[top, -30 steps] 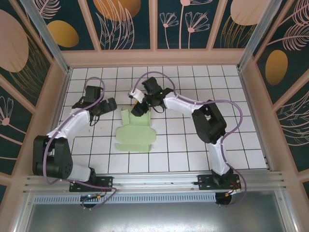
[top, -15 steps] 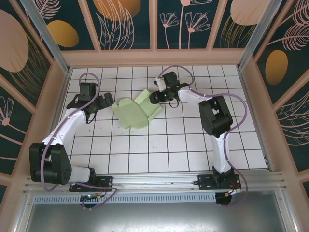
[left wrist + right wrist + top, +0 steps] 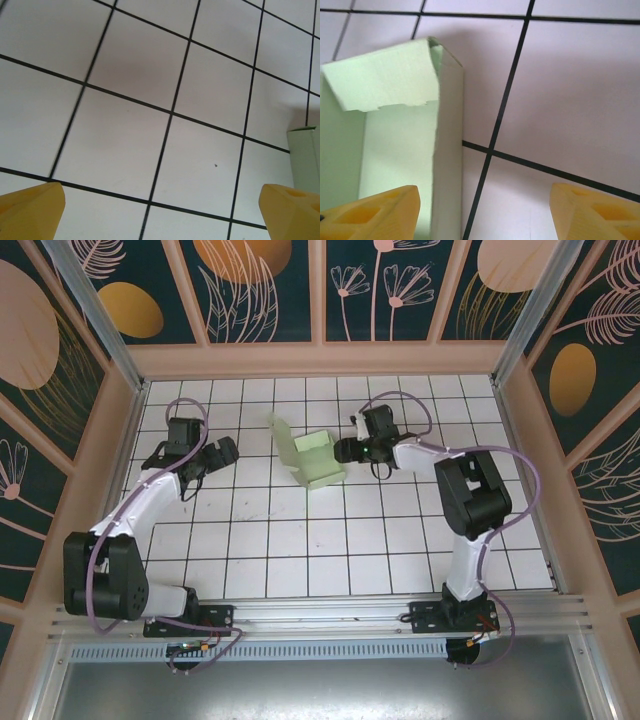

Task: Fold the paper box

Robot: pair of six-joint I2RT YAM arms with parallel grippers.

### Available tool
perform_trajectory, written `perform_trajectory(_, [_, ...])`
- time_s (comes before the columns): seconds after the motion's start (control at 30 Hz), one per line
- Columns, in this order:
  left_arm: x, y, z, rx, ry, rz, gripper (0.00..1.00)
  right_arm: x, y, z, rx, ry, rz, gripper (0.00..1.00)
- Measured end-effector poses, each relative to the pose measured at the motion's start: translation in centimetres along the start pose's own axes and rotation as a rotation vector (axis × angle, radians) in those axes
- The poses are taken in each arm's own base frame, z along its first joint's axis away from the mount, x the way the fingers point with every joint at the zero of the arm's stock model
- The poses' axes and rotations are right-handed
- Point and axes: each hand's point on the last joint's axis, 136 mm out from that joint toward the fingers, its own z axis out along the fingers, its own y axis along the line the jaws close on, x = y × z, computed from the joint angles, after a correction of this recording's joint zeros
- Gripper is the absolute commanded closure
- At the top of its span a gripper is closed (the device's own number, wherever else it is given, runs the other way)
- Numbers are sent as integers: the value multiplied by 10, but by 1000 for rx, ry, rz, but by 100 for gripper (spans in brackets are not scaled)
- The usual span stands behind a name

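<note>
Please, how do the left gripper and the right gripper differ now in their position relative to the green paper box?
The left gripper hangs over bare white tiles, apart from the pale mint-green card box; the right gripper is at the box's side. Nothing lies between the left gripper's fingers; one box wall stands between the right gripper's fingers. Both are open, with yellow fingers.

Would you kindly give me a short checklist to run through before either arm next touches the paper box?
1. Left end effector open, nothing between its fingers: ok.
2. Left end effector apart from the paper box: ok.
3. Right end effector open, one box wall standing between its fingers: ok.
4. Box resting on the tiled table, partly erected: ok.
5. Box fully closed: not ok; one flap stands up on the left arm's side.
6. Bottom panels seated flat: cannot tell.
</note>
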Motion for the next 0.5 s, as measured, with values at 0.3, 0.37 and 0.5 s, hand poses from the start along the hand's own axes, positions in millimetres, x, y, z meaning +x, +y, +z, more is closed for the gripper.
perform_trajectory(0.3, [49,-40,53,204,183,-67,32,-19,8,-43,-11,-149,-26,29])
perform_trajectory(0.37, [57,-56,59,245,219,-56,32,-22,6,-50,-8,-172,-25,29])
perform_trajectory(0.5, [54,-94,75,327,252,-22,33,-22,-4,-59,17,-203,-13,29])
